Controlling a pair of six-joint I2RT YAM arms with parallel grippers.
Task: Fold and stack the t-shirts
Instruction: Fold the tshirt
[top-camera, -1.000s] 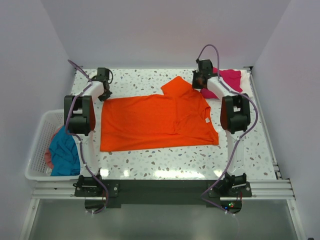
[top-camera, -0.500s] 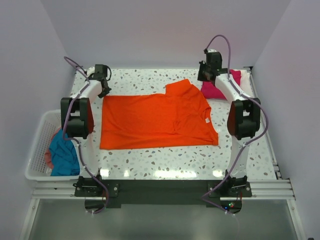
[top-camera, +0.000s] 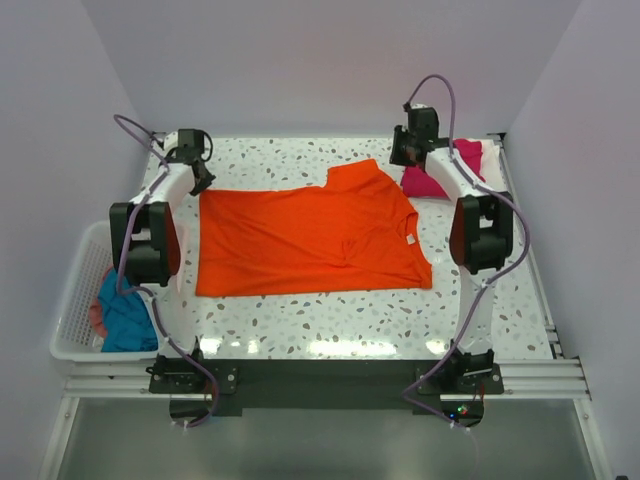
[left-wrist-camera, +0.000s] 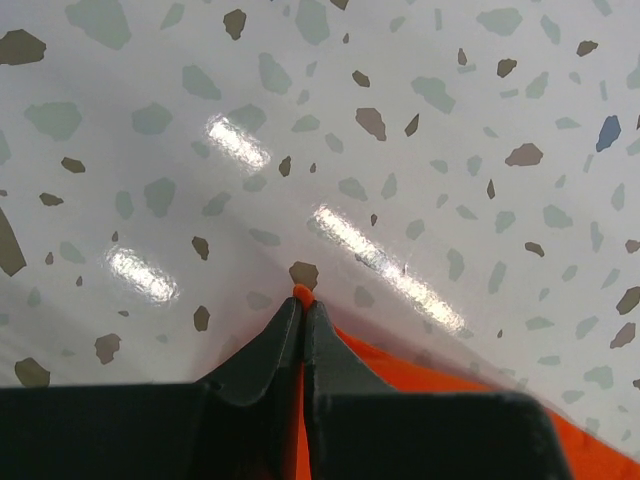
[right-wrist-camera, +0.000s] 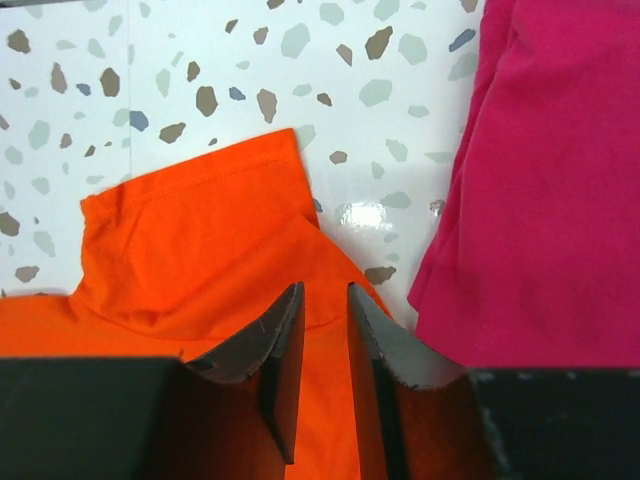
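Overhead camera looks down from behind; both wrist cameras hover close over the orange t-shirt

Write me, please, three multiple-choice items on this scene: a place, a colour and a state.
1. Where does the teal-blue t-shirt lie?
A. draped over an arm
B. in the white basket
C. hanging on the back wall

2. What colour is the t-shirt spread flat on the table?
A. orange
B. white
C. grey

3. What is the left gripper doing?
A. hanging open
B. shut on the orange t-shirt's corner
C. gripping the magenta t-shirt

1 B: teal cloth shows inside the slatted walls.
2 A: bright orange covers mid-table.
3 B: closed fingertips pinch an orange tip.
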